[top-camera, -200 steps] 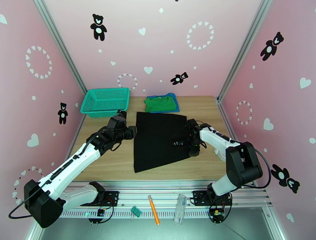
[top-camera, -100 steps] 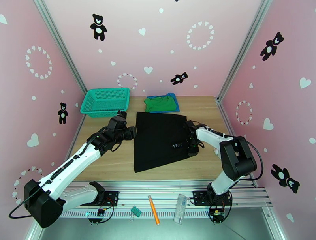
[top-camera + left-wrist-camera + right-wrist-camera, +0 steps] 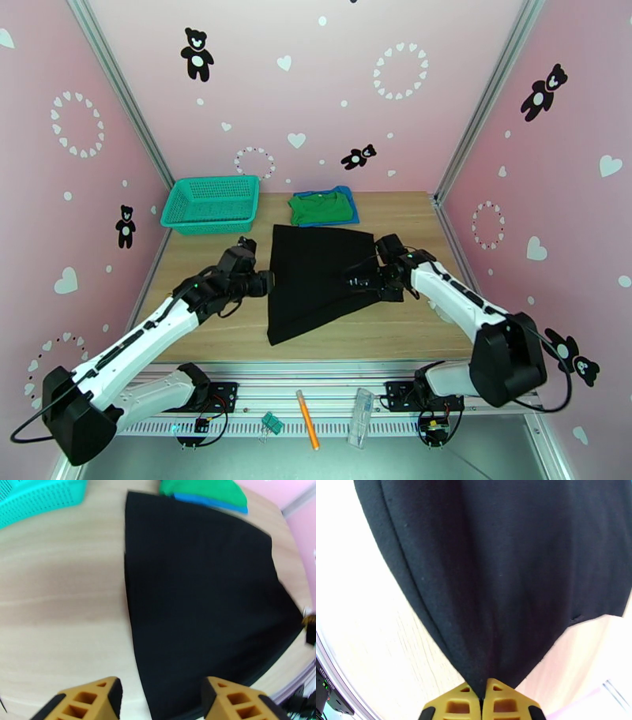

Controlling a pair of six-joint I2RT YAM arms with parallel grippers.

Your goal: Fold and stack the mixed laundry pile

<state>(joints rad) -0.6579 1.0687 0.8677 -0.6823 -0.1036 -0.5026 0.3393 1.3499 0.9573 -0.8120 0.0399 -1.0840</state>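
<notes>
The black garment [image 3: 312,276] lies spread flat in the middle of the table. My right gripper [image 3: 362,283] is shut on its right edge; in the right wrist view the black garment [image 3: 493,559] is bunched into a fold pinched between the closed fingertips of the right gripper [image 3: 482,695]. My left gripper [image 3: 266,283] hovers open at the cloth's left edge, and in the left wrist view that edge of the black garment [image 3: 197,590] runs between the spread fingers [image 3: 91,701]. The green garment [image 3: 320,207] lies folded on the blue shirt [image 3: 351,211] at the back.
A teal mesh basket [image 3: 212,203] stands at the back left, close to the left arm's reach. Bare wood lies left and right of the black cloth. An orange pen [image 3: 307,430] and a clear plastic piece [image 3: 362,417] rest on the front rail.
My right gripper has closed on the black garment's right edge, the arm swinging outward. The left gripper has shifted slightly toward the near side, still open.
</notes>
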